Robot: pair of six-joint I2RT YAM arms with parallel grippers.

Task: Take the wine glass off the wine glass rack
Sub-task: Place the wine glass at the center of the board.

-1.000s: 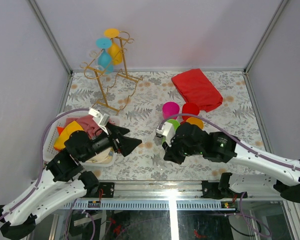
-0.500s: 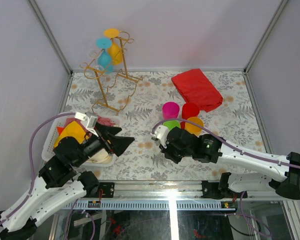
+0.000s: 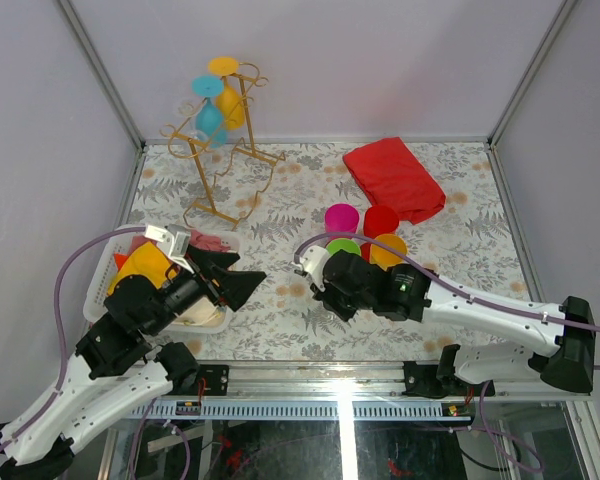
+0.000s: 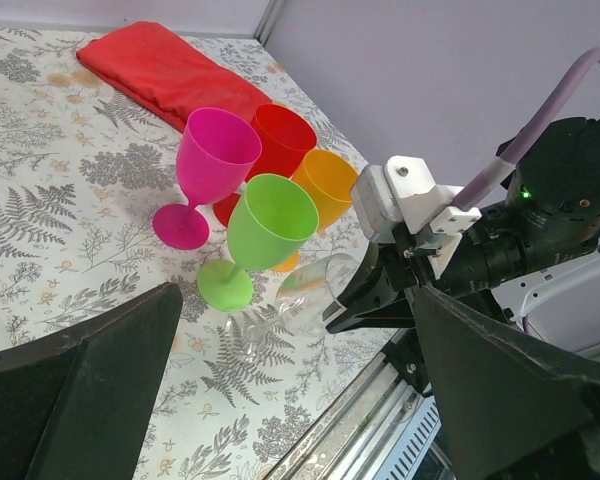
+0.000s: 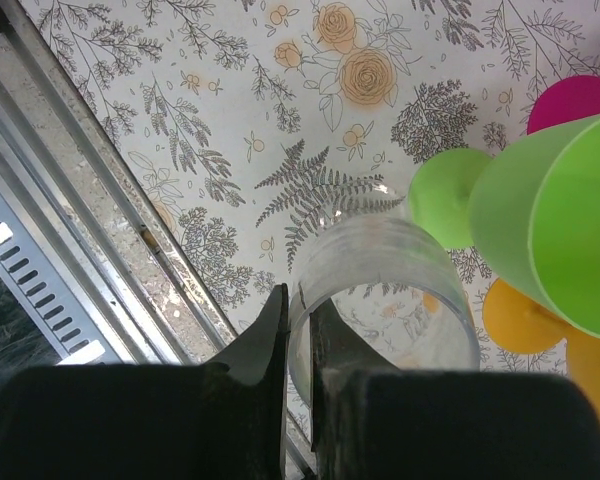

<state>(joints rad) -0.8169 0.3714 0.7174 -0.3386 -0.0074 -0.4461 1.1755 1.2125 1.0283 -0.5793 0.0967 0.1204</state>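
Already off the rack (image 3: pixel 220 165), the clear glass (image 4: pixel 315 288) leaned near the table's (image 3: pixel 280 200) front edge, rim up at the right gripper (image 5: pixel 298 300) and foot low and away from it. We couldn't tell if the foot touched down. The right jaws were clenched on the rim wall, one finger inside and one outside. The left gripper (image 3: pixel 245 280) hung spread wide, empty, by the basket (image 3: pixel 220 322). A green glass (image 4: pixel 270 225) stood just beside the clear one, with pink (image 4: pixel 212 165), red (image 4: pixel 283 135) and orange (image 4: pixel 325 190) behind, and a cloth (image 3: pixel 393 178) farther back. Blue (image 3: pixel 210 115) and yellow (image 3: pixel 230 100) glasses hung bowl-down on the rack. The top view barely showed the clear glass. The left wrist view gave its lean, the right wrist view the grip.
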